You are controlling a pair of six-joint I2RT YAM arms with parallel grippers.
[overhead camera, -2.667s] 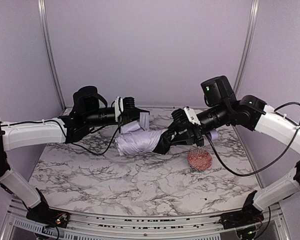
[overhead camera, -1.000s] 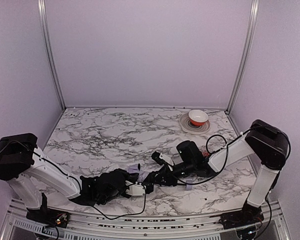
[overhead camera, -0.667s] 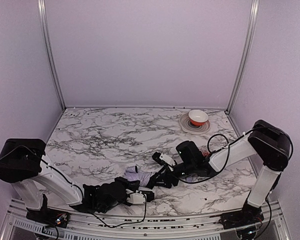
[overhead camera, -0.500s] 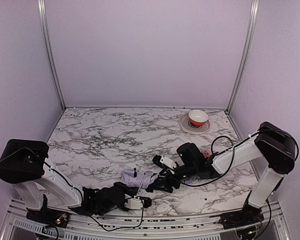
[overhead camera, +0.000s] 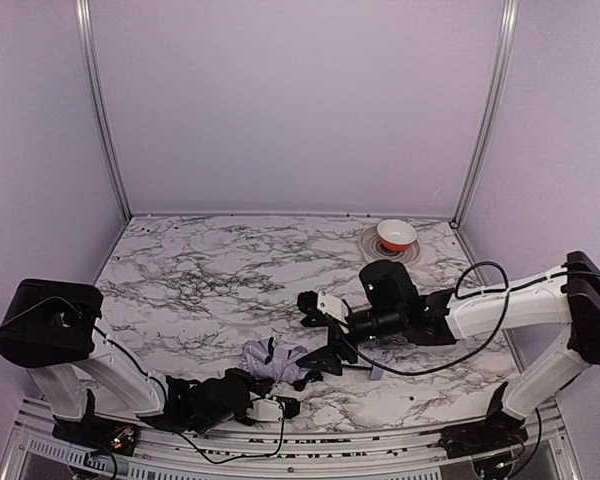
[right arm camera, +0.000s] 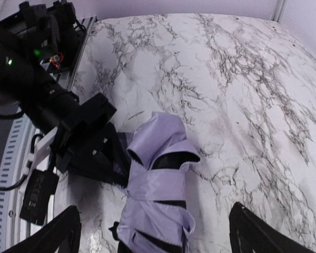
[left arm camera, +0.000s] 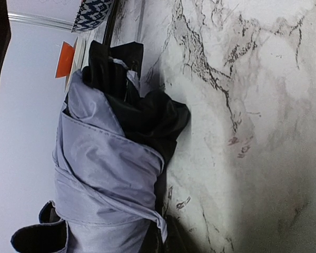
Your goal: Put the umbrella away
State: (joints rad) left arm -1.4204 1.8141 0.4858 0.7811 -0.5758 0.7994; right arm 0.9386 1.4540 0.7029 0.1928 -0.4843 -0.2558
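Observation:
The umbrella (overhead camera: 273,357) lies folded in a loose lavender bundle with black folds near the table's front edge, left of centre. It fills the left of the left wrist view (left arm camera: 102,174) and the middle of the right wrist view (right arm camera: 158,179). My right gripper (overhead camera: 311,333) hovers just right of it, open wide. Its two black fingertips (right arm camera: 58,232) straddle the bundle without touching it. My left gripper (overhead camera: 252,381) lies low on the table, shut, with its tip against the bundle's near end (right arm camera: 113,161). Whether it pinches fabric is hidden.
An orange-red bowl (overhead camera: 396,234) sits on a pale plate (overhead camera: 378,256) at the back right. A small lavender piece (overhead camera: 373,373) lies on the marble under the right arm. The metal front rail (overhead camera: 280,448) runs just in front of the left gripper.
My right gripper has come down, opened and let go of the umbrella. The bundle now rests on the table, and the left gripper has come down low by the front edge.

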